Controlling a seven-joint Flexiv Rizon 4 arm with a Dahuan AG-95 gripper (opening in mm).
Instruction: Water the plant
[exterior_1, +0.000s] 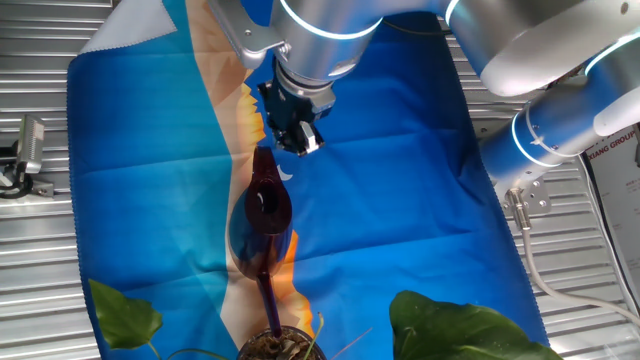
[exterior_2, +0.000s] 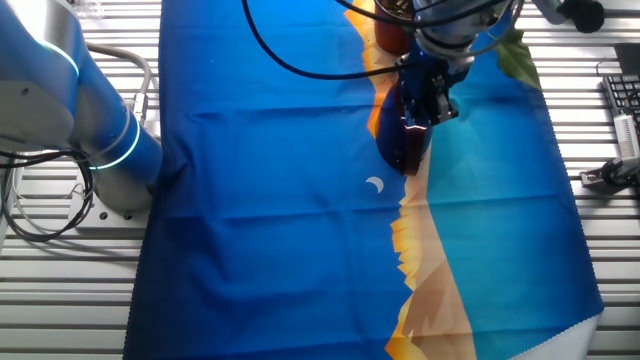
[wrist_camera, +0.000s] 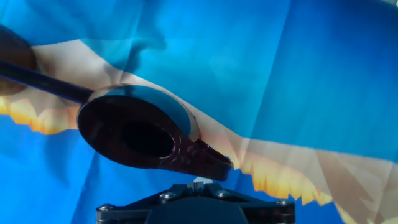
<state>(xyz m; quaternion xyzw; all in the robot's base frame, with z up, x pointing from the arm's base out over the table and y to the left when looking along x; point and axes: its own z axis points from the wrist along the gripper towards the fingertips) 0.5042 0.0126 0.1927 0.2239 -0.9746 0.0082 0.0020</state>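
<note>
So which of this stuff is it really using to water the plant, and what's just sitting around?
In use:
- dark red long-spouted watering vessel, its spout reaching the pot
- potted plant with broad green leaves and small round dark pot
- two-finger gripper near the vessel's handle

Just lying about:
- blue and orange patterned cloth
- small silver metal part on the slatted table
- black keyboard at the edge

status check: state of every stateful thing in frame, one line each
gripper: shut near watering vessel's handle end
watering vessel: standing on the cloth, its spout reaching the plant's pot
plant: at the table edge, leaves green, pot upright; no water stream discernible
cloth: spread flat over the table, lightly creased
</note>
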